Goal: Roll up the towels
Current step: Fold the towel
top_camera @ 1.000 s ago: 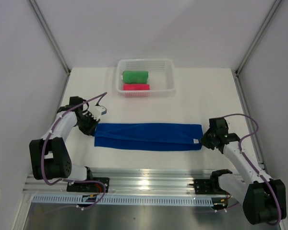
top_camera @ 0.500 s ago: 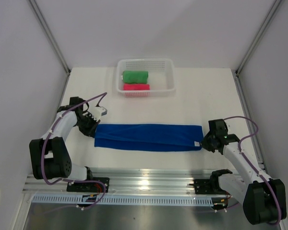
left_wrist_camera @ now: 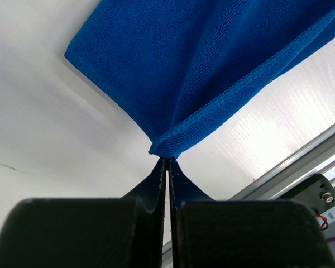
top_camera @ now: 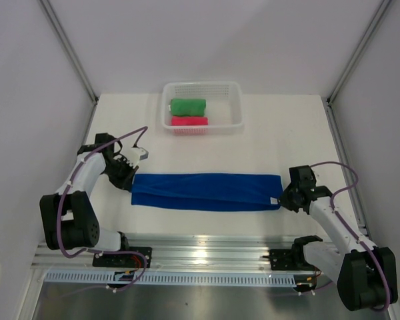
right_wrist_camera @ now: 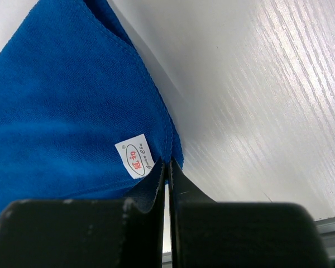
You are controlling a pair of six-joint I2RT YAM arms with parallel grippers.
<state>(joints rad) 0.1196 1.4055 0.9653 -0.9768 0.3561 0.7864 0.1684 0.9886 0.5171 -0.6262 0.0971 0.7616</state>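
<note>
The royal blue towel (top_camera: 207,191) lies folded into a long strip across the table, stretched between both arms. My left gripper (top_camera: 129,179) is shut on its left corner (left_wrist_camera: 166,149), the cloth bunched at the fingertips. My right gripper (top_camera: 282,198) is shut on the right corner (right_wrist_camera: 173,153), just beside the small white tag (right_wrist_camera: 134,156). The green towel (top_camera: 188,106) and the pink towel (top_camera: 189,121) sit rolled inside the white mesh basket (top_camera: 235,87) at the back.
The basket stands at the back centre of the white table. A metal rail (top_camera: 200,250) runs along the near edge, also seen as a rail (left_wrist_camera: 301,162) in the left wrist view. Grey walls close in the sides.
The right gripper has shifted slightly toward the near edge, still holding the towel's corner. The left arm and the towel have barely moved.
</note>
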